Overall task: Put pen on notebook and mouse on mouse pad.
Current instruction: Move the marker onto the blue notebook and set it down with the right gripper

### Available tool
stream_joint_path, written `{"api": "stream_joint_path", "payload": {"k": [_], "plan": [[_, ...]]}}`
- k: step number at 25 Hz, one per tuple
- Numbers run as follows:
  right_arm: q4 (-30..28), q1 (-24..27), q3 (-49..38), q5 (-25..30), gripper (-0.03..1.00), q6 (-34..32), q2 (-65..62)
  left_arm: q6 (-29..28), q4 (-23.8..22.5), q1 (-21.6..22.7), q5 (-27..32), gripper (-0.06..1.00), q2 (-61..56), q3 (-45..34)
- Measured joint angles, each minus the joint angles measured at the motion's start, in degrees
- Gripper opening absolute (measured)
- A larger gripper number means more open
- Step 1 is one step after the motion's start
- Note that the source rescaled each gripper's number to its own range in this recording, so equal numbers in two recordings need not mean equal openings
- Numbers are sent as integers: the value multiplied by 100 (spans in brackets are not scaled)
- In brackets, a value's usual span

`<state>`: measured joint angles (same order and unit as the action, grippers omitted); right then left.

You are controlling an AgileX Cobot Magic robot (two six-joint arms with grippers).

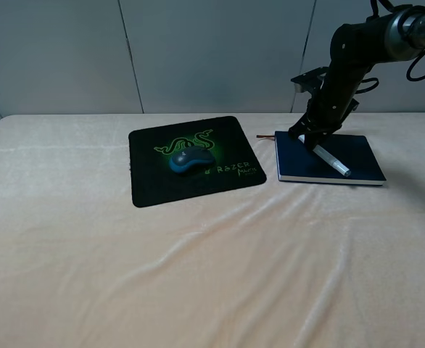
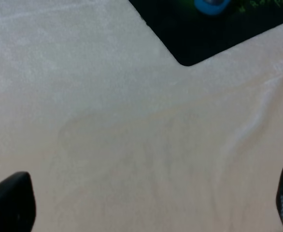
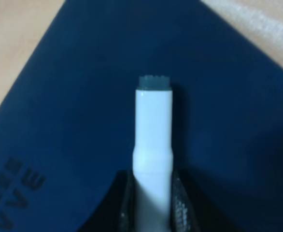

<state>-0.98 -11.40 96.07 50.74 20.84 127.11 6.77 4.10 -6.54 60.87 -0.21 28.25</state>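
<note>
We see the right gripper (image 3: 153, 205) with its fingers (image 3: 180, 208) clamped on the white pen (image 1: 331, 162), which slants down onto the navy notebook (image 1: 357, 156). Left of the notebook, the mouse (image 1: 191, 160) sits on the mouse pad (image 1: 154, 185). The left gripper (image 2: 146, 203) hangs with fingers wide over the cloth-covered table (image 1: 212, 275).

- One pen (image 1: 331, 160)
- One notebook (image 1: 357, 159)
- One mouse (image 1: 191, 160)
- One mouse pad (image 1: 154, 185)
- One cloth-covered counter (image 1: 198, 275)
- Two robot arms, only one visible from above (image 1: 343, 72)
</note>
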Motion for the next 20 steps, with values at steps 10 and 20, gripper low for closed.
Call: {"api": "stream_joint_path", "payload": {"k": [10, 20], "plan": [[0, 0, 0, -264, 0, 0, 0, 0, 0, 0, 0, 100, 0, 0], [-6, 0, 0, -271, 89, -196, 0, 0, 0, 0, 0, 100, 0, 0]]}}
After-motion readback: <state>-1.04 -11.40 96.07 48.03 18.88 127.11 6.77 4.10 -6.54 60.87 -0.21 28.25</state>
